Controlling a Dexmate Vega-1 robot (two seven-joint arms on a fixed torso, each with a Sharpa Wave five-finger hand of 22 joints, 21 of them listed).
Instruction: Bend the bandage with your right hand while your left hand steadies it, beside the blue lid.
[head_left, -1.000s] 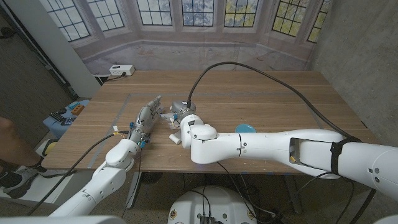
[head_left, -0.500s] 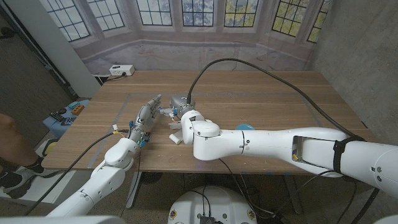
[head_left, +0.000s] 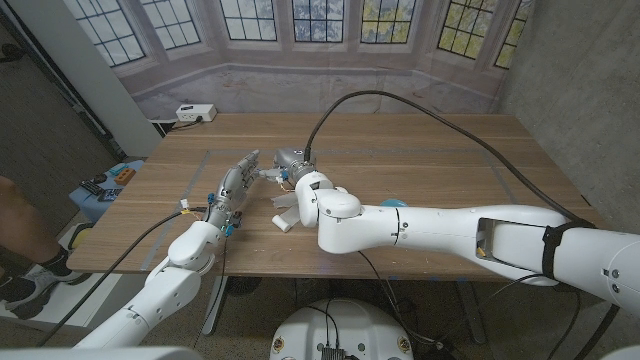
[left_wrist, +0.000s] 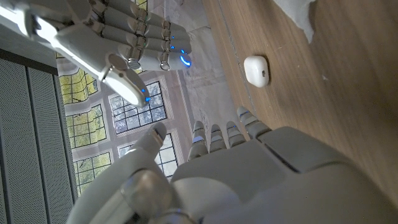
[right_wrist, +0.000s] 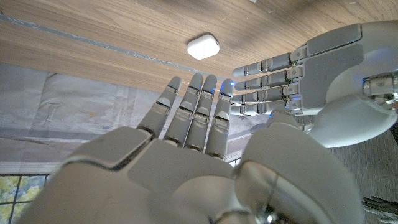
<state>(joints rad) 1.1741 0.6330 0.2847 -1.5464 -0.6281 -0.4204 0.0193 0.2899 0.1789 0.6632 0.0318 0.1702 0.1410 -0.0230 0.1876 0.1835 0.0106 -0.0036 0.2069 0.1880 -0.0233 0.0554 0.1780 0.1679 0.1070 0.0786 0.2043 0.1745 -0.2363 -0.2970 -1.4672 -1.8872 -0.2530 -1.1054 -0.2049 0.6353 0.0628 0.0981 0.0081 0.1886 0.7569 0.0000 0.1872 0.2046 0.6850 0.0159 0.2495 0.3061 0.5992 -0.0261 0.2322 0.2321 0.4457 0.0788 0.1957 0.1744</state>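
Your left hand (head_left: 236, 186) stood over the wooden table (head_left: 430, 160) with its fingers stretched out straight and nothing in them, reaching toward the far side. Your right hand (head_left: 287, 163) hung just beside it, a little farther across the table, fingers apart and likewise holding nothing; the two hands were close together but not touching in the head view.

From the right wrist view, your right hand (right_wrist: 186, 124) showed straight, slightly spread fingers, with the left hand (right_wrist: 317, 74) facing it, palm toward it. From the left wrist view, the left hand (left_wrist: 249, 162) lay in the foreground and the right hand (left_wrist: 118, 37) hung beyond it with fingers extended.

The white bandage strip (head_left: 284, 212) lay on the wood nearer the robot than both hands, partly hidden by your right arm, and neither hand touched it. The round blue lid (head_left: 392, 205) peeked out behind the right forearm, near the bandage. A small white rounded case (right_wrist: 203, 46) sat on the table beyond the fingertips.
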